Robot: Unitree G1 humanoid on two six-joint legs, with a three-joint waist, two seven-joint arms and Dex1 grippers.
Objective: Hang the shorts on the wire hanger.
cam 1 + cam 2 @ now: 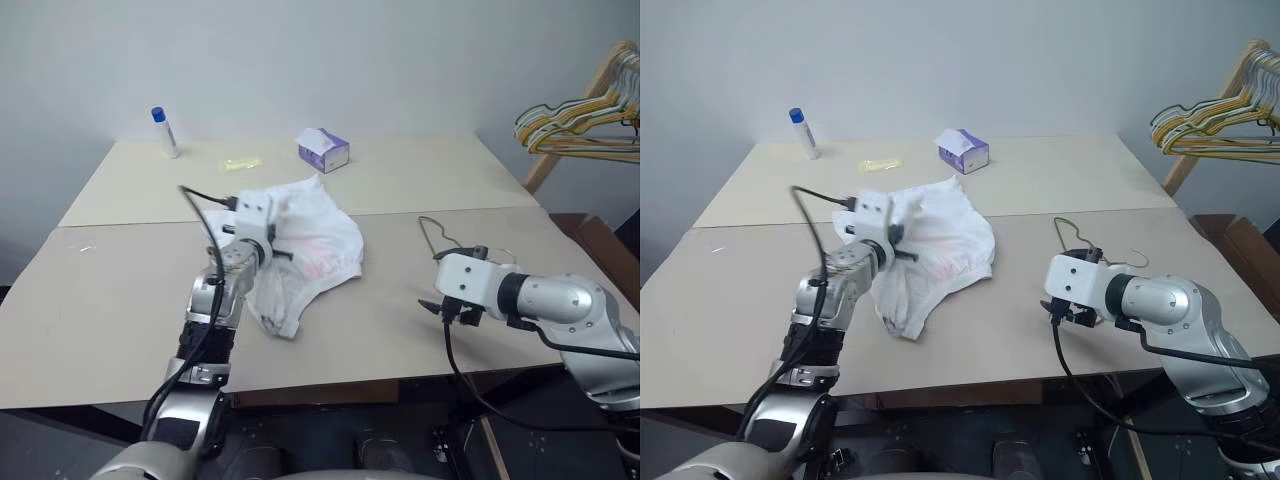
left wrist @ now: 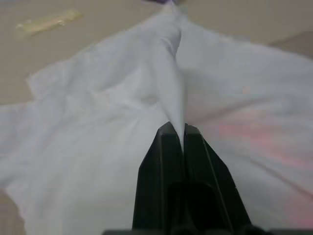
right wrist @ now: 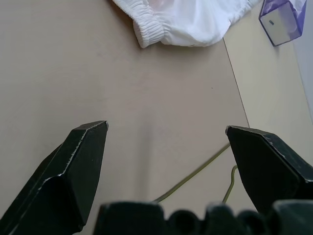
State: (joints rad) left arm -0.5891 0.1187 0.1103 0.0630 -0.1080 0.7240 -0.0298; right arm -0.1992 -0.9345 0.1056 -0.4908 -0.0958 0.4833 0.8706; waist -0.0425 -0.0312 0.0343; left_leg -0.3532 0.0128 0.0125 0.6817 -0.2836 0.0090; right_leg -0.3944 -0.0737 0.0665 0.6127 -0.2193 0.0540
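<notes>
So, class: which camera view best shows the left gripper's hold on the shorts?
The left wrist view: the left gripper is shut on a pinched fold of the shorts. Both eye views show that arm from behind, against the cloth. The right wrist view catches the waistband.

Both arms are silver metal with dark joint bands, each ending in a white boxy wrist block. Black cables loop along them. The fingers (image 3: 73,166) are matte black wedges.

wire hanger (image 1: 440,238) partly hidden behind right arm, hanger bunch (image 1: 585,115) cut off — frame edge
</notes>
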